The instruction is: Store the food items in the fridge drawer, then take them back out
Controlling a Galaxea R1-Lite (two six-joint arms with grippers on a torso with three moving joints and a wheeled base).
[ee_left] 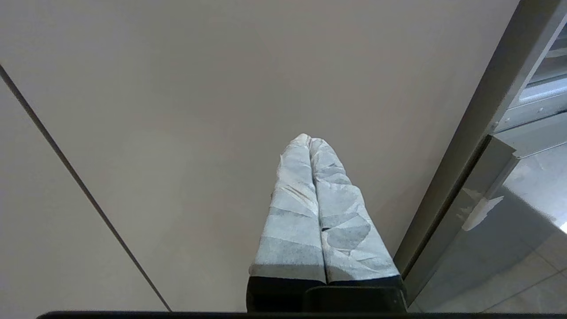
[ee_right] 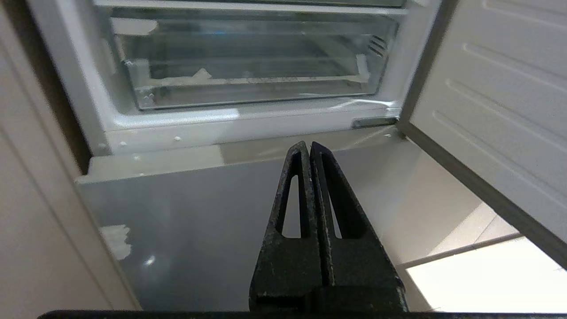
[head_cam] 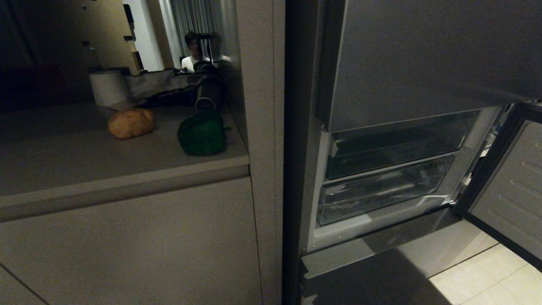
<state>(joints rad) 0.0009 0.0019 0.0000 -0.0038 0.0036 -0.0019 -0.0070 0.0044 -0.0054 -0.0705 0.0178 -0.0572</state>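
Tools both clenched, empty: left tool (ee_left: 310,141) facing blank cabinet front (ee_left: 199,110), right tool (ee_right: 308,146) aimed at fridge drawer (ee_right: 248,84), shut, at twelve o'clock. Potato (head_cam: 131,123) on counter (head_cam: 84,161) at nine o'clock of green pepper (head_cam: 202,133), well apart from drawer. Risk: reaching in with drawer unopened, knocking glossy front; clenched tips shoving potato off the edge. Drawer interior hard to read through reflections; neither arm visible from head.

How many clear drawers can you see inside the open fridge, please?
2: an upper drawer and a lower drawer directly beneath it, both pushed in. The closed panel above may hide more.
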